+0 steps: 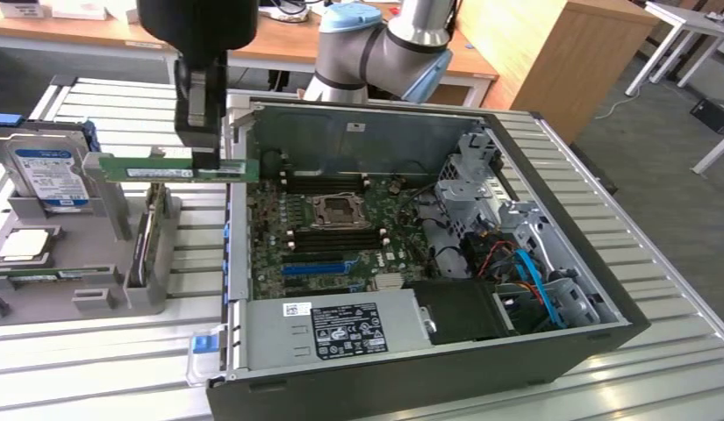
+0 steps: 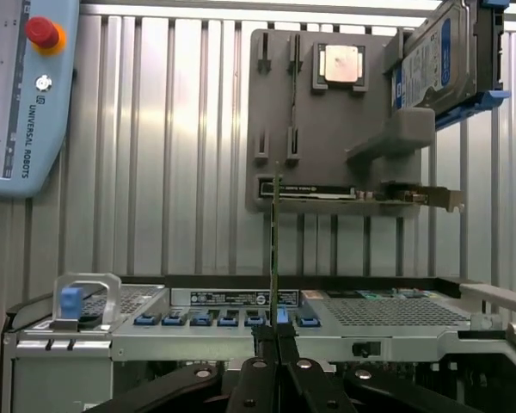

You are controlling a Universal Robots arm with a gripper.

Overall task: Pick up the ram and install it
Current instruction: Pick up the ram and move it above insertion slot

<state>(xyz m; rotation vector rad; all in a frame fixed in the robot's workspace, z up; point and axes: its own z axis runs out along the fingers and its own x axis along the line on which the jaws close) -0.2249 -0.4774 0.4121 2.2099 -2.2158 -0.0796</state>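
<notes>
One long, narrow green ram (image 1: 162, 169) stick with a pale label on its face is pinched by the gripper (image 1: 206, 163), whose fingers are pressed together on the thin board nearer the end that points toward the open computer case (image 1: 374, 132). It hangs level in the air at that case's wall on the exterior view's left, above the gray parts holder (image 1: 116, 294) beside the case and well apart from the motherboard (image 1: 338, 232) inside it.

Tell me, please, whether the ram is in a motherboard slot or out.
Out. The hand is shut on the ram, holding it level in the air by the case edge, clear of the motherboard.
</notes>
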